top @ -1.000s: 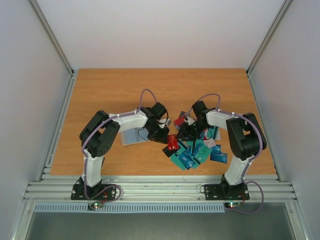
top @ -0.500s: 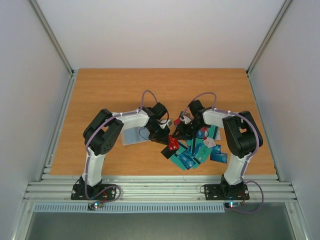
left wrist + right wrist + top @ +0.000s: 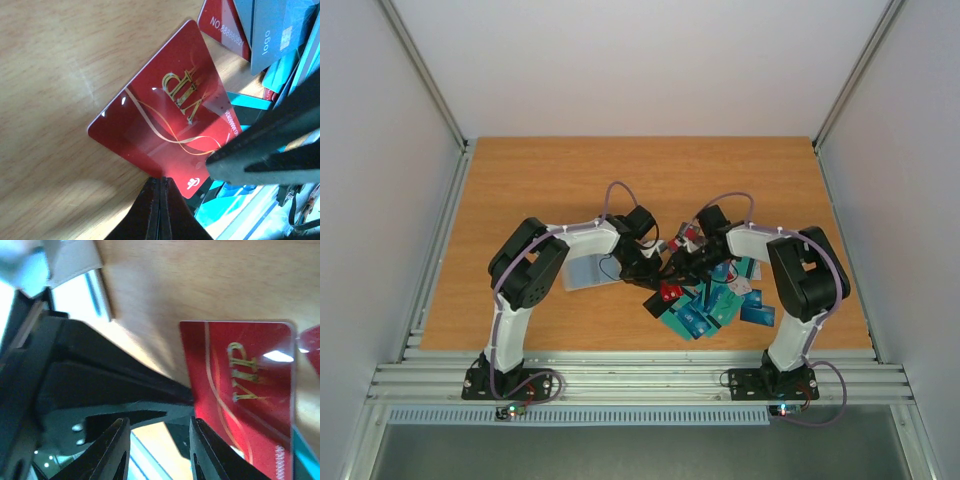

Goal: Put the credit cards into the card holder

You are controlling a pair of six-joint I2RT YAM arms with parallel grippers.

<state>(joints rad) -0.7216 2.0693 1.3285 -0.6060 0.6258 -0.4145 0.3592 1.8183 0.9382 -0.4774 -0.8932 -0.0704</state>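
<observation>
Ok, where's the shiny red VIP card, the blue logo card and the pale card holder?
red plastic VIP card (image 3: 165, 120): left wrist view, its middle.
blue logo card (image 3: 272, 27): left wrist view, its face.
pale rectangular card holder (image 3: 582, 274): top view, its clear sleeve.

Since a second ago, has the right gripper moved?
Yes: the right gripper has shifted left against the card pile, closing on the left gripper.

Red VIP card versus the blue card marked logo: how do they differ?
The red VIP card carries gold lettering and swirls; the blue logo card has white print and a chip. The red one sits over bare wood, its edge pinched by the left gripper; the blue one overlaps another red card. Both are thin flat rectangles.
</observation>
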